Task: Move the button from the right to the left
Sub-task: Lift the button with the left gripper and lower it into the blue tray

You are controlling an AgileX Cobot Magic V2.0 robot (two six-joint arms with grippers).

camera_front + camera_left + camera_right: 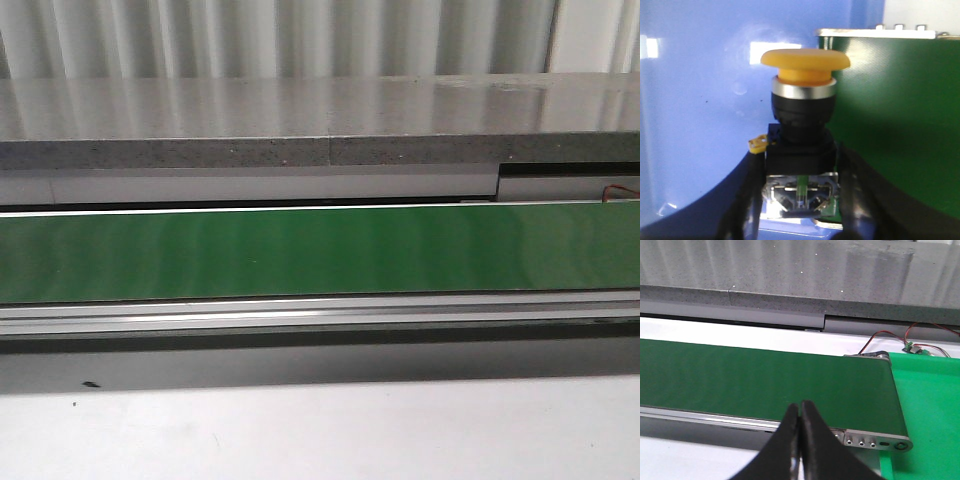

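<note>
The button fills the left wrist view: round yellow-orange cap, silver ring, black collar, boxy contact block below. My left gripper is shut on the button, its black fingers pressing both sides of the block. Behind the button lie a blue surface and the end of the green belt. My right gripper is shut and empty, over the near rail of the green conveyor belt. Neither gripper nor the button shows in the front view.
The green conveyor belt runs across the front view, with a grey stone ledge behind it and a white table in front. A bright green mat and red wires lie at the belt's right end.
</note>
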